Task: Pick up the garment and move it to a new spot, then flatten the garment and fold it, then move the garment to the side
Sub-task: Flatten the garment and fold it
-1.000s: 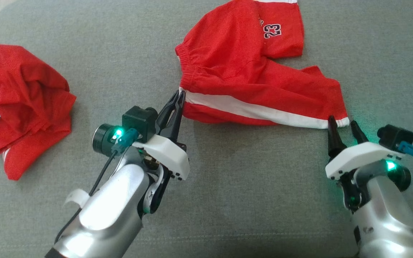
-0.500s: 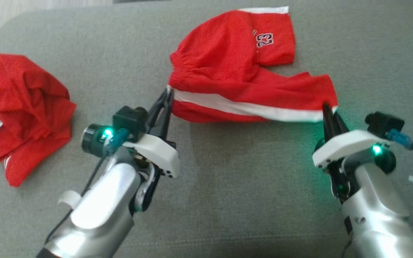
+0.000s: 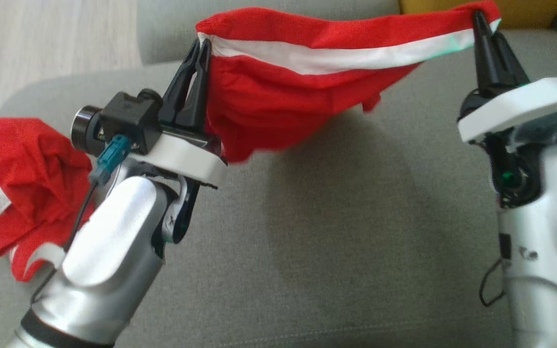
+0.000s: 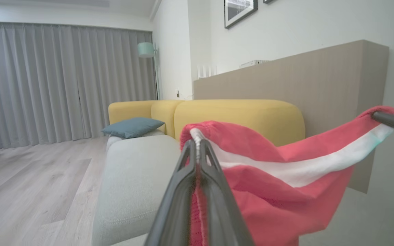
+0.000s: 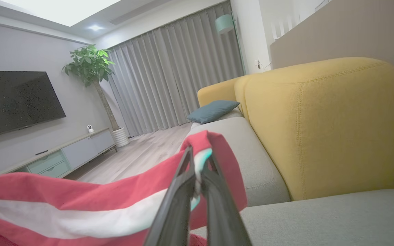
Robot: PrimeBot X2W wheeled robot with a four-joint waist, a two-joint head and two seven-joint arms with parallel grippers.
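Observation:
The garment (image 3: 283, 92), red shorts with a white side stripe, hangs in the air above the grey sofa seat (image 3: 336, 232), stretched between both grippers. My left gripper (image 3: 200, 46) is shut on its waistband corner at the upper left of the head view. At the upper right, my right gripper (image 3: 479, 18) is shut on the hem end of the stripe. The left wrist view has the left gripper (image 4: 197, 143) pinching the red cloth (image 4: 279, 191). In the right wrist view the right gripper (image 5: 198, 153) clamps the striped hem (image 5: 80, 205). Most of the fabric sags below the taut stripe.
A second red garment (image 3: 27, 183) with a white label lies crumpled on the seat at the left. Yellow sofa backrests (image 5: 323, 126) stand beyond the seat, with a teal cushion (image 4: 132, 126) farther along. Wooden floor (image 3: 51, 43) lies past the seat's left edge.
My right gripper closed on the hem of the shorts. Both arms then lifted the shorts off the seat, stretched between them. The head camera has tilted up as well.

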